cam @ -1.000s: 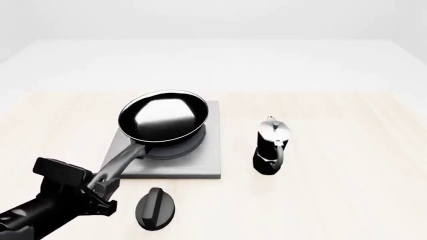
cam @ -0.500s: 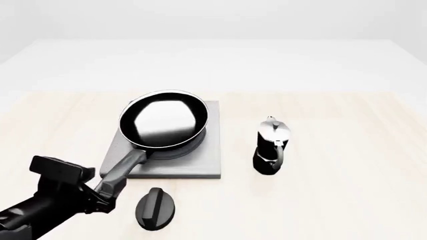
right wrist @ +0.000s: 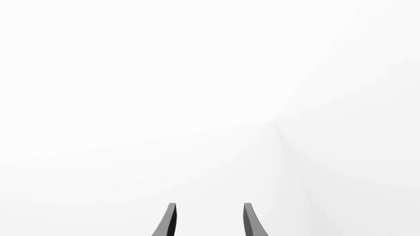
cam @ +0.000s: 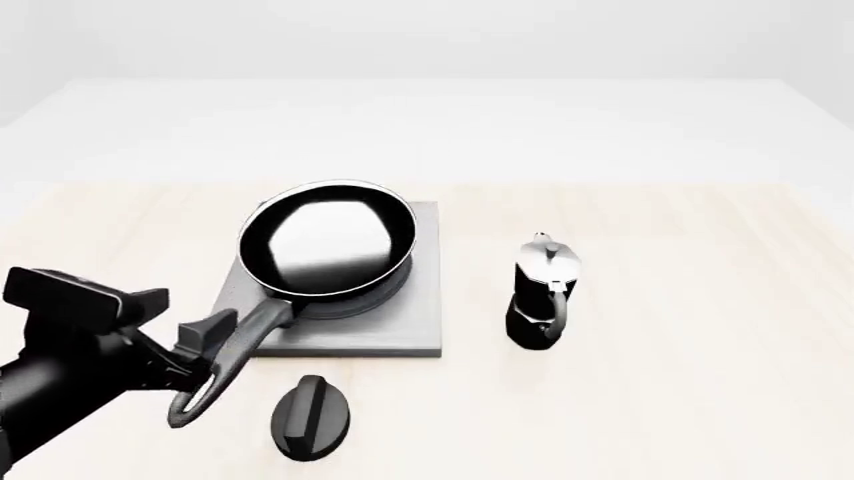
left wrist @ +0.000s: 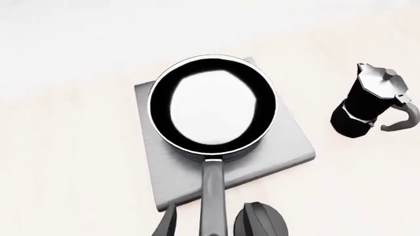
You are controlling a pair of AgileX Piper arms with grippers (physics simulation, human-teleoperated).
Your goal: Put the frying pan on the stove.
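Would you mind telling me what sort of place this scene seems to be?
Probably a simulated kitchen tabletop: a frying pan sits on a stove, a moka pot stands beside them, on a pale wooden table with blank white surroundings.

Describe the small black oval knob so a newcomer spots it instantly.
Find the flat square grey metal stove carrying the round black frying pan. Just in front of its near edge, right of the pan's handle loop, lies the small black oval knob: low, ridged, unlike the tall black-and-silver moka pot.

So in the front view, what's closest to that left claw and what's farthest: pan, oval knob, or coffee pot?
1. Frying pan: its handle lies at the left gripper.
2. Black oval knob: just right of the gripper, near the table edge.
3. Moka pot: far right, beyond the stove.
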